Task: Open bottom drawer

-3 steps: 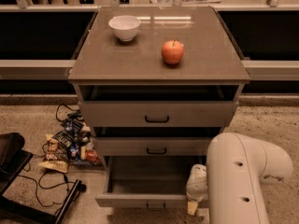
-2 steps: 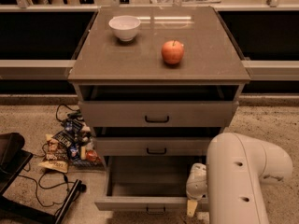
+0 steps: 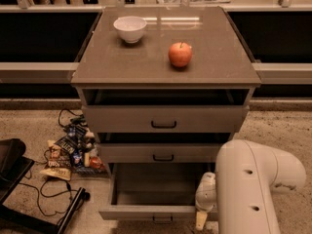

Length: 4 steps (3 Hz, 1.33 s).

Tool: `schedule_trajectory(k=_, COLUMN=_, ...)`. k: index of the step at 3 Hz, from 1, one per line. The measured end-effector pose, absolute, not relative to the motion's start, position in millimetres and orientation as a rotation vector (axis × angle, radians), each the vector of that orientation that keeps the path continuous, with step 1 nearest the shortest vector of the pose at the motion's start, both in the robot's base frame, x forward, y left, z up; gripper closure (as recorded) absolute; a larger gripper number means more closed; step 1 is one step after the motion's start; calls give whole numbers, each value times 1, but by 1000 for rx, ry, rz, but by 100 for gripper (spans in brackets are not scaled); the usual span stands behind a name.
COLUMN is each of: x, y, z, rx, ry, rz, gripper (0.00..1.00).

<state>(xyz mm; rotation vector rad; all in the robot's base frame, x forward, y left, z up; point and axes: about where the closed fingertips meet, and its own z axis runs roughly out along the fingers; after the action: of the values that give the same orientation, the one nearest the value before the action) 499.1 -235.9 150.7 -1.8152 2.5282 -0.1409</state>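
Observation:
The bottom drawer [image 3: 156, 211] of the grey-taupe cabinet stands pulled well out, its plain grey inside [image 3: 156, 184] showing and its small black bar handle [image 3: 162, 220] at the lower edge of the view. The middle drawer [image 3: 163, 153] and the top drawer [image 3: 163, 119] are each out a little. My gripper [image 3: 202, 213] is at the right end of the bottom drawer's front, below my large white arm [image 3: 258, 189]. It sits to the right of the handle.
A white bowl [image 3: 130, 28] and a red apple [image 3: 180, 54] stand on the cabinet top [image 3: 122, 67]. Snack packets [image 3: 70, 152] and black cables [image 3: 46, 194] lie on the floor at the left, beside a black object [image 3: 9, 162]. A dark counter runs behind.
The bottom drawer has slid out a little further toward the camera. The gripper stays at the right end of its front.

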Motion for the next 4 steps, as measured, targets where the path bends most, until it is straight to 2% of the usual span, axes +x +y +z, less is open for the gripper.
schedule_trajectory(k=1, x=452, y=-240, z=135, rx=-1800, ry=2607, rz=-28, gripper=19)
schedule_trajectory(k=2, x=418, y=-231, z=141, rx=-1806, ry=2636, rz=40, gripper=42)
schedule_trajectory(k=3, x=416, y=-231, z=143, rx=-1808, ry=2636, rz=35, gripper=73)
schedule_trajectory(k=4, x=410, y=-230, z=150, rx=-1815, ry=2635, rz=12, gripper=96)
